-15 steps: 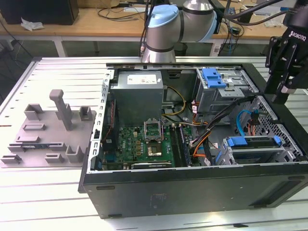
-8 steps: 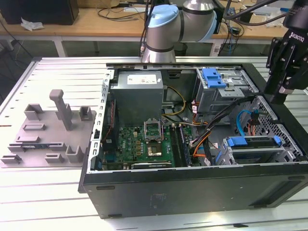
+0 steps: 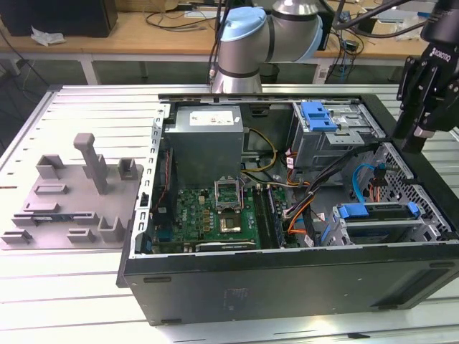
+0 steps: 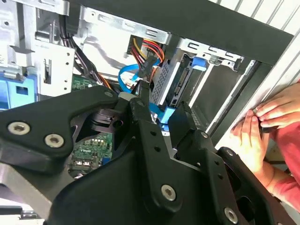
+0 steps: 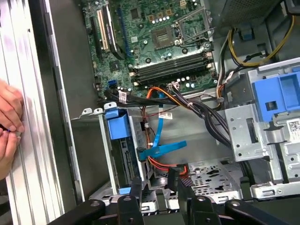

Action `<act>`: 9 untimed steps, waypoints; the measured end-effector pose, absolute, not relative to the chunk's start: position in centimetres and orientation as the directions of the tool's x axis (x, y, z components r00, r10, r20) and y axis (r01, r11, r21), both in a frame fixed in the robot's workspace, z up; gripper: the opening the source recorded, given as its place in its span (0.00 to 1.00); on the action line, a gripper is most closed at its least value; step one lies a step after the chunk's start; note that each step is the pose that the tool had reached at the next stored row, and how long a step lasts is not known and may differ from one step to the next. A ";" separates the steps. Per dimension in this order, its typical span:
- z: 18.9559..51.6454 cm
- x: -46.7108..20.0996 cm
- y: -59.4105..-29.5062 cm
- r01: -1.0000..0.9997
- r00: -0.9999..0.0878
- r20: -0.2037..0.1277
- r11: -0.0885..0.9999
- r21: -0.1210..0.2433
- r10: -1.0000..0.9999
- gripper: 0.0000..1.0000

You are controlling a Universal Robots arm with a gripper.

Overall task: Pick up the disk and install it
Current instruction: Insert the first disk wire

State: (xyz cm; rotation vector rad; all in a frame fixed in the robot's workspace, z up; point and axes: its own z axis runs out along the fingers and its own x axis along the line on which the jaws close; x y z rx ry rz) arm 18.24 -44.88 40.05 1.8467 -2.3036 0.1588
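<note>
The disk [image 3: 379, 223] sits in the drive bay at the case's corner on the exterior view's right, its blue carrier bracket [image 3: 378, 211] on top. In both wrist views it stands edge-on in the metal bay [image 5: 123, 157] [image 4: 172, 83]. My black gripper [image 3: 414, 140] hovers above the case's edge on the exterior view's right, a little beyond the disk. Its fingers [image 5: 136, 187] stand open with nothing between them; a blue data cable [image 5: 161, 149] lies behind the gap. The gripper [image 4: 159, 110] points down toward the bay, apart from the disk.
The open computer case [image 3: 287, 287] holds a grey power supply [image 3: 208, 136], a motherboard [image 3: 215, 215], a metal cage with a light-blue latch [image 3: 319, 118] and cable bundles [image 3: 315, 193]. A grey fixture plate [image 3: 72, 201] lies beside it. A person's hands [image 4: 262, 126] [image 5: 9, 117] rest by the case wall.
</note>
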 end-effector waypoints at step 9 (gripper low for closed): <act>39.2 19.1 -42.2 -0.974 -0.204 0.317 0.224 0.028 -0.926 0.44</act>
